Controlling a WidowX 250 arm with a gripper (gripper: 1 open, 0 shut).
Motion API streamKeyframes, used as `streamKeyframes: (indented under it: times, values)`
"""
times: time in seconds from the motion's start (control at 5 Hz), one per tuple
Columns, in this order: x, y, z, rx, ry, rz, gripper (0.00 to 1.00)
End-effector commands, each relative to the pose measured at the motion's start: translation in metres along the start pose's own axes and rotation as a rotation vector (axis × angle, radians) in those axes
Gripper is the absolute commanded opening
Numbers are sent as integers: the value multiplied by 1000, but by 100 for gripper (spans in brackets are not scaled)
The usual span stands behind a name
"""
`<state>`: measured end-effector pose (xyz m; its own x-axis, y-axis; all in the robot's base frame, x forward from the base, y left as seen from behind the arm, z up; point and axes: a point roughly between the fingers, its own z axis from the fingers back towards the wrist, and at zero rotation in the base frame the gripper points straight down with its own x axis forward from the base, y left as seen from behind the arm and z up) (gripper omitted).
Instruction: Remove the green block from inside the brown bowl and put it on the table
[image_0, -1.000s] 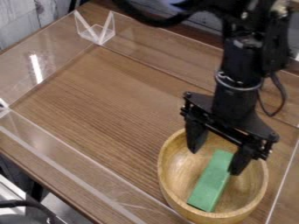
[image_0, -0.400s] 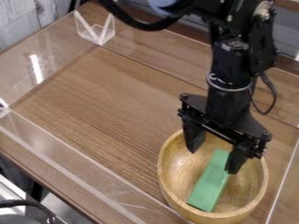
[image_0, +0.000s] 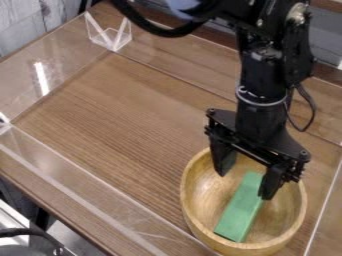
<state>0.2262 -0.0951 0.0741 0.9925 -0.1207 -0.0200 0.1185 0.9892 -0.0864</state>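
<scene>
In the single camera view, the gripper (image_0: 251, 173) points straight down over the brown bowl (image_0: 201, 185), its two fingers spread wide apart and holding nothing. The fingertips dip just below the rim, on either side of the upper end of the green block (image_0: 243, 207). The block lies inside the bowl, slanted, its far end leaning up the far wall and its near end down toward the bottom. The bowl sits near the front right corner of the table (image_0: 127, 110), close to the clear wall.

Several things could go wrong, as I judge it. Because the block is tilted, closing on its raised end may pinch only a corner, so it pivots or slips free on the lift. A finger may also catch the thick rim and shove or tip the bowl. A weak grip could drop the block back inside.
</scene>
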Motion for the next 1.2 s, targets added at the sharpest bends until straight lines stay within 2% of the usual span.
streamKeyframes:
  times: [0.0,1.0]
  values:
    - [4,1,5,-14,-29,6,100]
    - [6,1,-2,-43,-23,3,100]
